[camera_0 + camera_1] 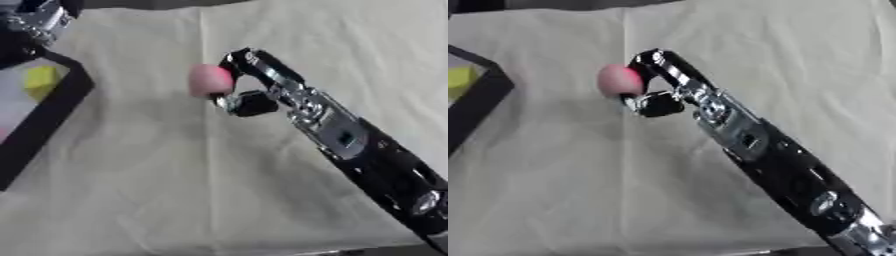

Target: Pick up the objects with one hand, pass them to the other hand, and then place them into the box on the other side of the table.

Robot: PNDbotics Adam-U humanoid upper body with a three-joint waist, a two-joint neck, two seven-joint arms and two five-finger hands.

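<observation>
At the counter's (175, 200) left edge sits a black-rimmed box (52, 107) with a yellow block (40, 81) inside it. Near the middle of the cloth-covered counter, the right robot hand (249, 82) has its fingers and thumb curled around a pink ball (210, 80), well apart from the box. Only part of the left robot hand (35, 22) shows in the upper left corner, its fingers not readable.

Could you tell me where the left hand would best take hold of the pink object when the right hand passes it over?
Probably its bare left half, approached from the left. The pink object is small and rounded, and the right hand has fingers curled over its top right and a thumb beneath, so only the side facing the box is exposed. The left hand shows at the upper left corner.
</observation>
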